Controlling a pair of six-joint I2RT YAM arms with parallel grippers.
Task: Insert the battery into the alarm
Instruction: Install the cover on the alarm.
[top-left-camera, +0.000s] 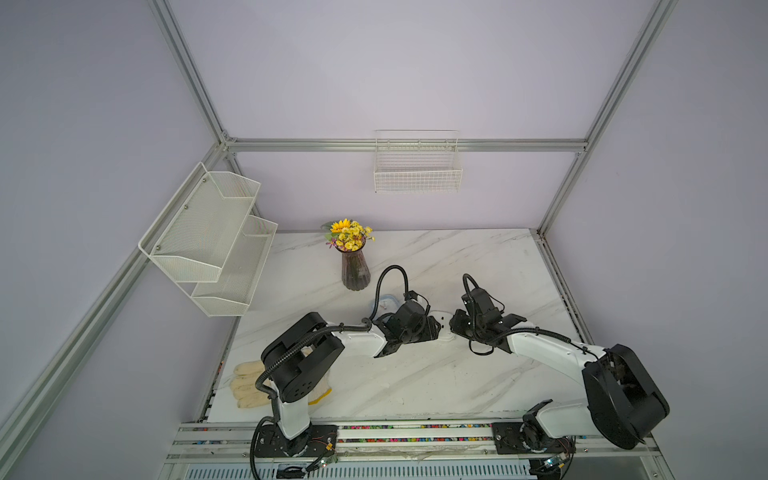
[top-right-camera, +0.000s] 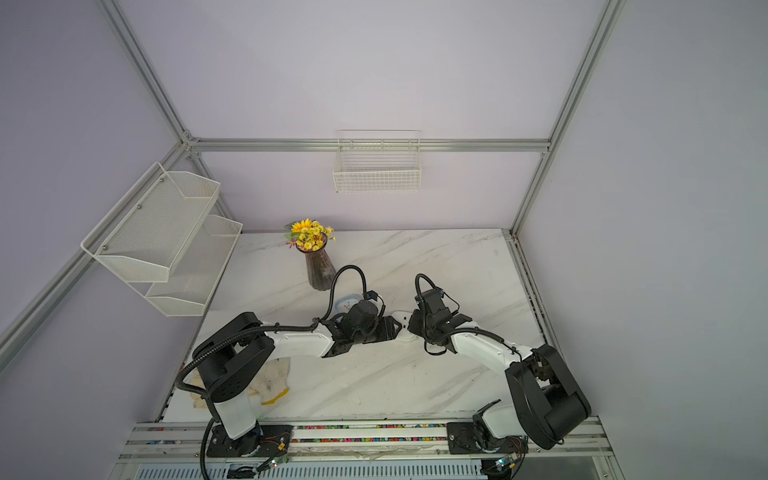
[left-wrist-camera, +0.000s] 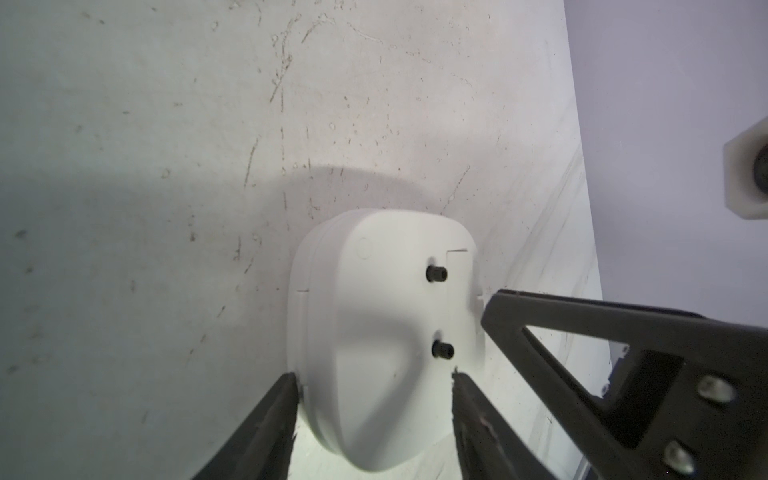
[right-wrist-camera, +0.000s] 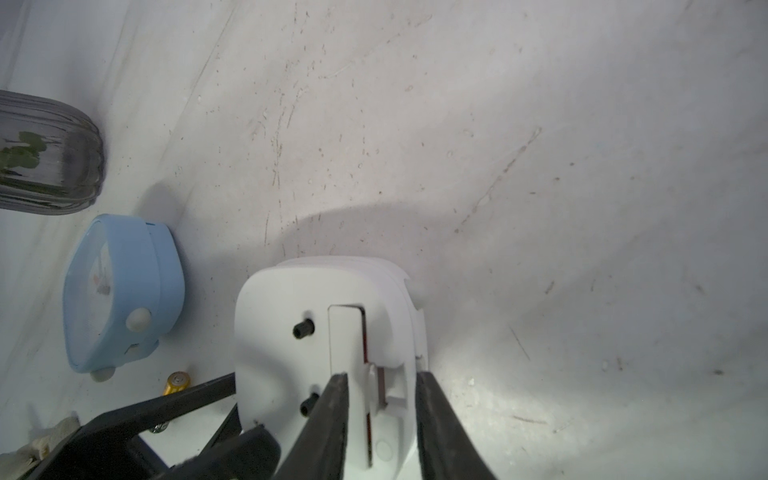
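The white alarm (left-wrist-camera: 374, 299) lies between my two grippers near the table's middle, its back with two black knobs facing up; it shows in both top views (top-left-camera: 442, 318) (top-right-camera: 402, 320). My left gripper (left-wrist-camera: 376, 376) is part open around the alarm. My right gripper (right-wrist-camera: 381, 376) is open, one finger over the alarm's back and one by its side edge. The lifted latch end of the battery cover (right-wrist-camera: 345, 332) lies between them, with a dark gap along the cover's edge. A gold battery (right-wrist-camera: 176, 382) lies on the table beyond the left gripper's finger.
A blue alarm clock (right-wrist-camera: 120, 291) stands close to the battery, and behind it a dark glass vase (top-left-camera: 355, 268) of yellow flowers. A pale glove (top-left-camera: 249, 382) lies by the left arm's base. White baskets hang on the left and back walls.
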